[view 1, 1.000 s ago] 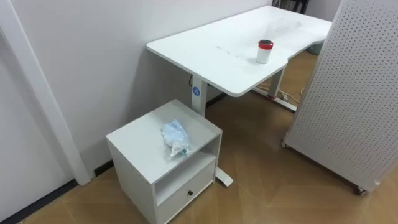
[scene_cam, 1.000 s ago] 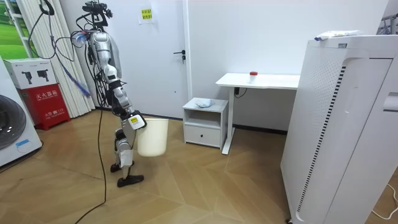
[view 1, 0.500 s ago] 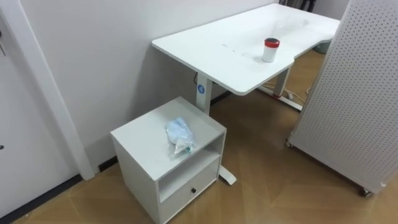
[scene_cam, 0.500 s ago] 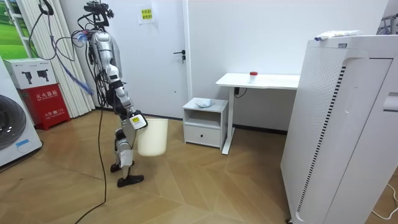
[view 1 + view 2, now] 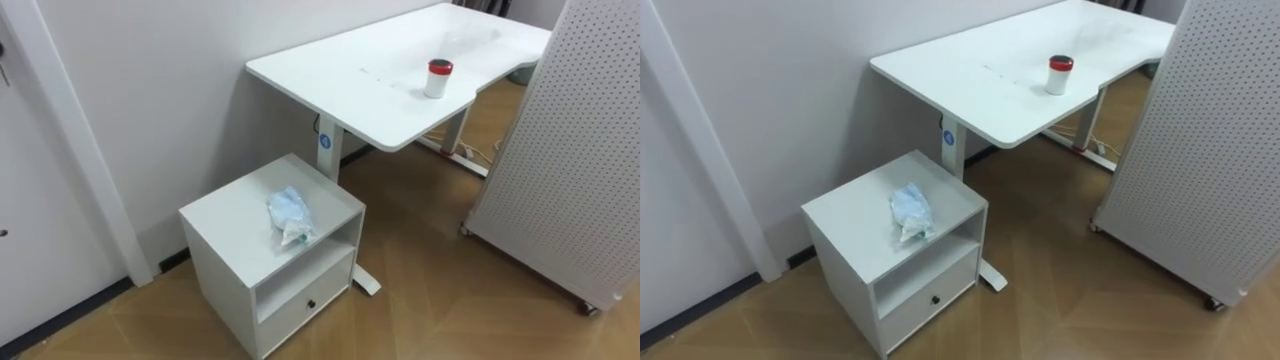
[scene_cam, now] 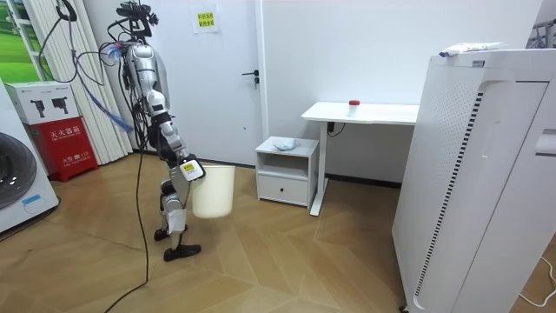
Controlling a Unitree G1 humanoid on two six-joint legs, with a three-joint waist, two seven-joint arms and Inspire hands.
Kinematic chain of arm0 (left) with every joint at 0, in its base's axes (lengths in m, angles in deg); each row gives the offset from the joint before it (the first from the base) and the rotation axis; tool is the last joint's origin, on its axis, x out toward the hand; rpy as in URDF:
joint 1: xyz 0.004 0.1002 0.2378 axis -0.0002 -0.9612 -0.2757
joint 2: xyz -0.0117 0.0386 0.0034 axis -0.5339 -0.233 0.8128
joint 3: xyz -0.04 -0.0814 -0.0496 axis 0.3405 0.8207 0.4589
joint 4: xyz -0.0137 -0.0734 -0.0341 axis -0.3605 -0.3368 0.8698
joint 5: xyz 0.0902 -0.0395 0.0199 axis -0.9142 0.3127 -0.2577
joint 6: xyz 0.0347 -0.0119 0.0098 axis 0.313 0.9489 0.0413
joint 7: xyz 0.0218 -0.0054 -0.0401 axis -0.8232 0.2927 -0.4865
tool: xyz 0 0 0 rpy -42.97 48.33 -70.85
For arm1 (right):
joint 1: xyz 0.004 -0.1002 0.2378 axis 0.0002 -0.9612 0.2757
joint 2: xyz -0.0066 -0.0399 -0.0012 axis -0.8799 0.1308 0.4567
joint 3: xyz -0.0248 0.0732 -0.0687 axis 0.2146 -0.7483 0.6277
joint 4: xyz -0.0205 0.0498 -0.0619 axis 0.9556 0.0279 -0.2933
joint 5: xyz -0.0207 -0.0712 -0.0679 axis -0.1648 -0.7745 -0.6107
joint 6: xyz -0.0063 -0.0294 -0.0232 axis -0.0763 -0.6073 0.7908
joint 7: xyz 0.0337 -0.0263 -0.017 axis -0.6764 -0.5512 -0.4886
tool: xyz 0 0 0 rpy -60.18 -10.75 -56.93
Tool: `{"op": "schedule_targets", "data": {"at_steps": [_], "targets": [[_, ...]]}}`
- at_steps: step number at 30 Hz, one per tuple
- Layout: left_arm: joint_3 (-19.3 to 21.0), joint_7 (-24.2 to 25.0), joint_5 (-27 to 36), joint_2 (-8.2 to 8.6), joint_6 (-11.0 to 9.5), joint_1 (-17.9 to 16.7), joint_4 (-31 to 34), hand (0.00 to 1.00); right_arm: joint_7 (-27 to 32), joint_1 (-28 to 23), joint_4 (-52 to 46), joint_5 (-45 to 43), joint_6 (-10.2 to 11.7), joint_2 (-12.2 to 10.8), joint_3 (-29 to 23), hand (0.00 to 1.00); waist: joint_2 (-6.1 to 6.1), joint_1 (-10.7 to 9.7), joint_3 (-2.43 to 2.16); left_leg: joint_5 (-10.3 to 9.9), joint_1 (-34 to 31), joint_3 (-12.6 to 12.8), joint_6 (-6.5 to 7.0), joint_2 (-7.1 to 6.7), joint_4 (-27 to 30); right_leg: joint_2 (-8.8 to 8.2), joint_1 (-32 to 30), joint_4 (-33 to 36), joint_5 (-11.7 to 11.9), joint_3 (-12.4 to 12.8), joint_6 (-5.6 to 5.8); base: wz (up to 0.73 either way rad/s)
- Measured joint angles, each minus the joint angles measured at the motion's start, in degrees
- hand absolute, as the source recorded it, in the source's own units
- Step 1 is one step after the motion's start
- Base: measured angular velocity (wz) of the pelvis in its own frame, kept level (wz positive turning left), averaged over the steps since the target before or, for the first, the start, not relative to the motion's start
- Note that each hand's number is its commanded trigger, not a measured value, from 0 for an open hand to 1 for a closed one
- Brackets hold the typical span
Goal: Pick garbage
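White wall and pale wood floor (image 5: 430,300) framed the left eye view, where the garbage (image 5: 288,216), a crumpled wad of bluish-white wrapping, lay on top of a low white cabinet (image 5: 225,225), toward its front edge and apart from everything else, seemingly left in the open for an easy pick from above. Beside the cabinet stood a white desk (image 5: 350,75), bare except for a small canister with a red lid (image 5: 437,78) upright near its front edge, while a perforated white panel (image 5: 570,140) closed off the right side. The right eye view gave the same corner, adding the cabinet's open shelf (image 5: 925,262) and, below it, a drawer (image 5: 920,305) pushed shut. In the room view the robot stood on the wood floor well apart from the cabinet, near a closed door (image 6: 230,78), facing the room view's right. Its right hand (image 6: 186,169) hung low against a white bin (image 6: 215,193), probably brought along to receive the garbage, though whether the hand gripped the bin could not be told. A washing machine (image 6: 22,187) and a red box (image 6: 68,143) stood behind the robot at the room view's left, and a tall white appliance (image 6: 486,191) rose at the right. By this reckoning the pick had not yet begun.
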Motion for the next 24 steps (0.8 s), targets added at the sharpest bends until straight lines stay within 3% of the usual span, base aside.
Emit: {"op": "schedule_targets", "data": {"at_steps": [2, 4, 7, 9, 11, 12, 13, 14, 15, 16, 17, 18, 19, 20, 21, 24], "targets": [[0.25, -0.04, -0.64, 0.02, 0.2, 0.11, -0.78, 0.0, -0.03, 0.1, -0.11, -0.26, -0.38, 0.04, -0.68, 1.0, -0.11, -0.01, 0.02, -0.56, -0.57, 0.25, -0.11, 0.18, 1.29, -0.11, -0.78, 1.72, -0.94, -1.35, -0.27, 0.0], [0.69, -0.03, -1.01, -0.13, 0.2, 0.29, -0.73, 0.0, -0.08, 0.11, -0.66, -0.26, -0.37, 0.19, -0.84, 1.0, 0.13, 0.02, -0.01, -2.79, -2.6, 0.6, -0.64, 0.98, 6.32, -0.06, -2.93, 5.51, -3.07, -3.03, -0.83, -0.11], [1.25, 0.01, -0.37, -0.67, 0.46, 0.4, -1.03, 0.0, -0.24, -0.02, -0.52, -0.01, -0.5, 0.27, -0.89, 1.0, -0.74, -0.04, 0.16, -4.17, -6.9, 2.55, -1.8, 2.01, 18.48, -0.45, -4.87, 11.57, -6.97, -2.79, -1.9, -0.15], [1.25, 0.0, -0.46, -0.53, 0.51, 0.05, -1.24, 0.0, -0.3, -0.22, -0.49, 0.23, -0.46, 0.97, -1.17, 1.0, -0.23, -0.08, 0.26, -3.37, -11.78, 1.68, -1.81, 4.04, 31.17, -0.04, -4.81, 14.76, -9.63, -2.03, -3.38, -0.23], [1.25, 0.0, -0.5, -0.37, 0.51, -0.45, -1.22, 0.0, -0.01, -0.11, -0.33, 0.98, -0.63, 1.18, -1.18, 1.0, -0.22, -0.05, 0.31, 0.18, -14.65, 1.04, -1.82, 4.4, 38.39, 0.21, -3.95, 16.23, -11.04, -0.47, -3.86, -0.14], [1.16, 0.04, -0.42, -0.15, 0.35, -0.69, -1.22, 0.0, 0.01, -0.43, -0.48, 1.68, -0.76, 1.55, -1.27, 1.0, -0.41, -0.3, 0.16, -0.11, -16.26, 0.68, -1.41, 3.48, 39.09, 0.03, -3.25, 16.74, -11.9, 1.02, -4.02, 0.22], [0.89, 0.14, -0.47, 0.03, 0.31, -0.54, -1.08, 0.0, 0.25, -0.66, -0.43, 2.92, -0.9, 2.06, -1.3, 1.0, -0.62, -1.15, 0.12, -1.07, -19.09, 0.58, -0.19, 2.15, 36.57, -0.38, -2.99, 16.91, -12.63, 1.66, -4.12, 0.3], [0.83, 0.15, -0.47, 0.07, 0.33, -0.57, -0.97, 0.0, 0.63, -0.71, -0.42, 3.63, -1.13, 2.2, -1.31, 1.0, -0.75, -1.43, 0.13, -1.07, -20.35, 0.42, -0.21, 1.12, 34.4, -0.78, -2.71, 16.9, -12.94, 2.07, -4.04, 0.19], [0.86, 0.15, -0.41, 0.14, 0.36, -1.0, -0.57, 0.0, 1.37, -0.85, -0.32, 4.56, -1.71, 2.58, -1.23, 1.0, -1.3, -0.86, -0.03, -0.68, -22.27, 0.4, -0.8, -0.94, 28.24, -1.57, -2.24, 16.46, -13.38, 3.17, -3.7, -0.11], [0.88, 0.15, -0.29, 0.14, 0.35, -1.27, -0.43, 0.0, 1.58, -0.93, -0.27, 4.57, -1.73, 2.78, -1.11, 1.0, -1.28, -0.46, -0.01, -0.12, -23.03, 0.27, -1.07, -1.53, 24.3, -1.89, -1.75, 15.97, -13.47, 3.53, -3.47, -0.35], [1.07, 0.1, 0.2, -0.05, 0.34, -1.79, -0.23, 0.0, 1.92, -1.25, -0.23, 4.55, -1.68, 2.93, -1.04, 1.0, -1.21, 0.18, 0.03, 2.5, -24.2, 0.28, -1.7, -1.77, 16.5, -2.41, -0.47, 14.86, -13.39, 3.53, -3.06, -0.44], [1.16, 0.06, 0.52, -0.45, 0.34, -2.29, -0.26, 0.0, 2.25, -1.53, -0.19, 4.49, -1.71, 2.7, -0.44, 1.0, -1.68, 0.46, -0.07, 8.2, -25.01, 0.31, -1.06, -1.84, 12.32, -2.92, 0.93, 13.58, -13.78, 4.05, -2.61, -0.4], [1.19, 0.01, 0.5, -0.49, 0.29, -2.46, -0.26, 0.0, 2.35, -1.62, -0.19, 4.45, -1.74, 2.59, -0.44, 1.0, -1.7, 0.44, 0.01, 10.39, -24.97, 0.34, -1.03, -1.95, 11.0, -3.19, 1.69, 12.76, -13.95, 4.31, -2.3, -0.21], [1.16, -0.09, 0.5, -0.36, -0.03, -2.46, -0.23, 0.0, 2.65, -1.99, -0.28, 4.45, -1.73, 2.53, -0.46, 1.0, -2.19, 0.05, -0.34, 12.71, -24.77, 0.75, 0.48, -2.59, 10.92, -3.74, 2.79, 11.13, -14.25, 4.4, -1.47, -0.13], [1.14, -0.27, 0.51, -0.33, -0.83, -2.37, -0.19, 0.0, 2.93, -2.35, -0.44, 4.43, -1.73, 2.3, -0.45, 1.0, -2.79, 0.19, -0.52, 12.04, -25.01, 1.67, 1.55, -3.17, 12.27, -4.37, 3.11, 10.2, -14.44, 4.35, -0.49, -0.13], [0.89, -0.93, 0.86, -0.04, -2.56, -0.73, 0.01, 0.0, 3.21, -1.97, -0.63, 3.74, -0.81, 2.1, -0.32, 1.0, -3.07, 0.17, 0.13, 8.93, -25.98, 1.52, 2.64, -3.28, 18.13, -5.23, 5.2, 7.42, -12.0, 4.05, 2.04, -0.23]]}}
